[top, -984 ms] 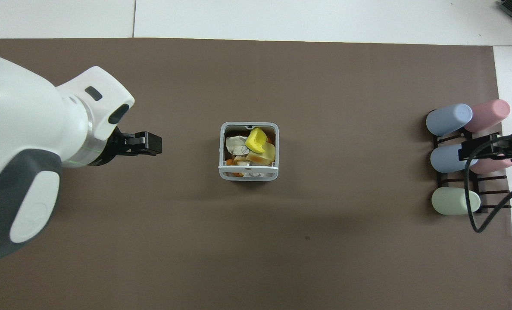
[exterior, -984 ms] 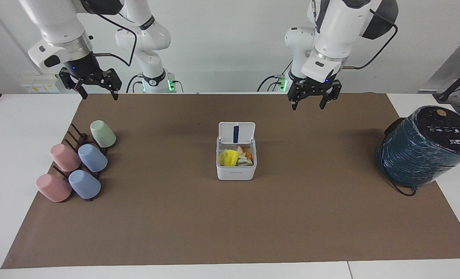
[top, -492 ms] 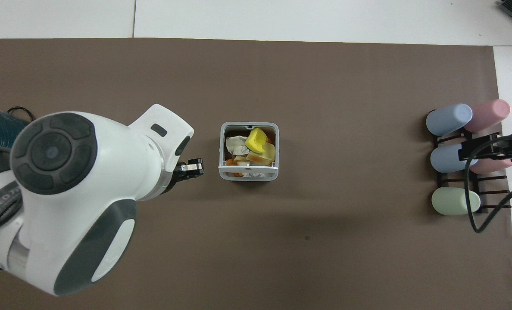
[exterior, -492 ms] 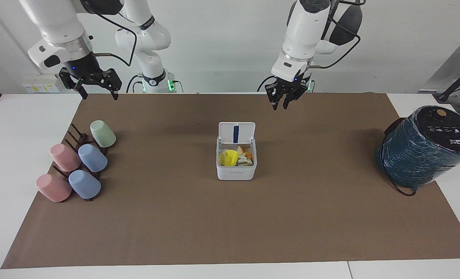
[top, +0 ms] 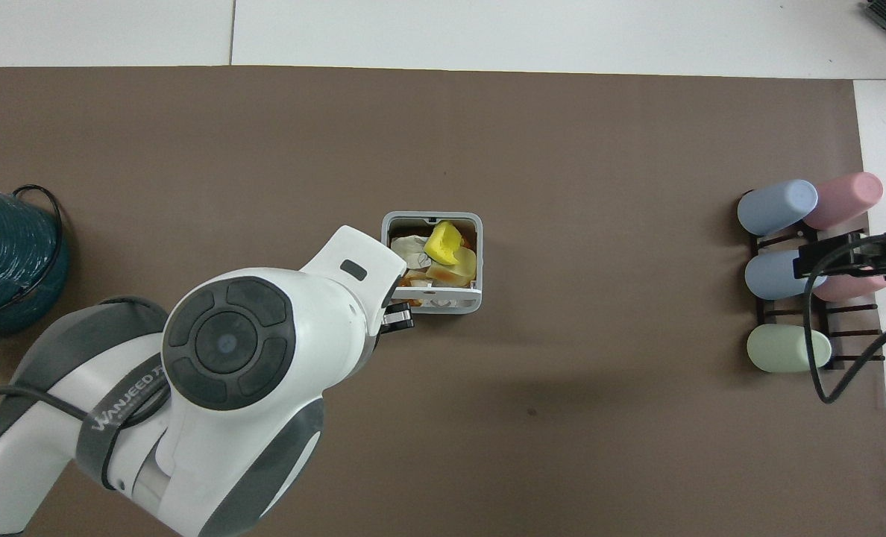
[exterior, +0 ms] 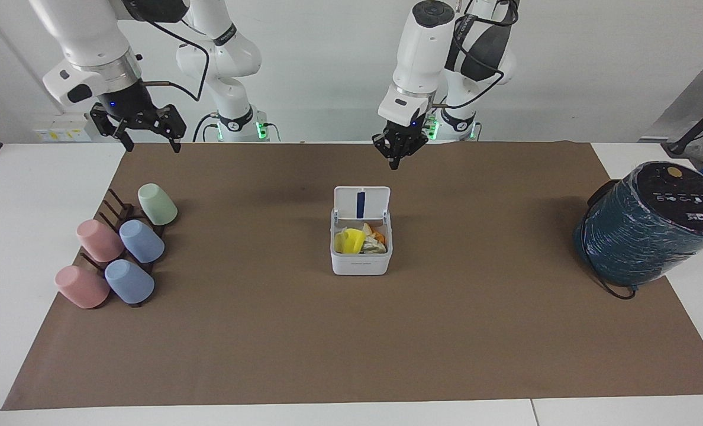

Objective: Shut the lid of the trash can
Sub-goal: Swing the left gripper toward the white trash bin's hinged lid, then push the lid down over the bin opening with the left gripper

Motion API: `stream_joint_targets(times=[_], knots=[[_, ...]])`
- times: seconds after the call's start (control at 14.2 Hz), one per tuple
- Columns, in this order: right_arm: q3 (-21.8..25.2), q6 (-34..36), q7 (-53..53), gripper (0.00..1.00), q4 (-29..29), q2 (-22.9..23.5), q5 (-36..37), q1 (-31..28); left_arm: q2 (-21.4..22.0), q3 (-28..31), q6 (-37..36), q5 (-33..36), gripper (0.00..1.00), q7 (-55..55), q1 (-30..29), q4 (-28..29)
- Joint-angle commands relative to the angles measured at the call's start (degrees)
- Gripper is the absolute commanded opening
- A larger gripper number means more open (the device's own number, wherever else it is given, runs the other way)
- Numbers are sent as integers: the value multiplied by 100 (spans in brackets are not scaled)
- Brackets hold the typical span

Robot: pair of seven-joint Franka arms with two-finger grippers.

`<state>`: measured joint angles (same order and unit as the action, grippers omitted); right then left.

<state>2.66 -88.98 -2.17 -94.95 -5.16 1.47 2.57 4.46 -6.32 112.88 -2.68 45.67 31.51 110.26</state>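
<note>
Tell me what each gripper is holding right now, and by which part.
Nothing is held. The left gripper hangs shut in the air above the raised lid of the trash can, clear of it. The right gripper, open, waits over the table's edge.

- In your overhead view, the left arm's white wrist covers one corner of the trash can [top: 432,224] and nearly all of the left gripper [top: 402,319].
- From overhead, you see the raised lid [top: 429,297] only edge-on.
- The grey lettering on the trash can's front in the facing view is too small for you to read.
- The overhead frame's edge cuts off the teal cylinder [top: 3,257] and most of the right gripper [top: 857,257], which hides parts of two cups on the rack [top: 838,328].
</note>
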Motion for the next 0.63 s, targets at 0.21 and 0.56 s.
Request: stream_joint_targets(times=[0.21,0.56], knots=[[-46,21,-91,100,-112,-117,-59,-55,-102,96,1165,-66,0,829,426,479],[-46,21,-91,100,-112,-117,-59,-55,-357,105,1825,-66,0,1075,338,462]])
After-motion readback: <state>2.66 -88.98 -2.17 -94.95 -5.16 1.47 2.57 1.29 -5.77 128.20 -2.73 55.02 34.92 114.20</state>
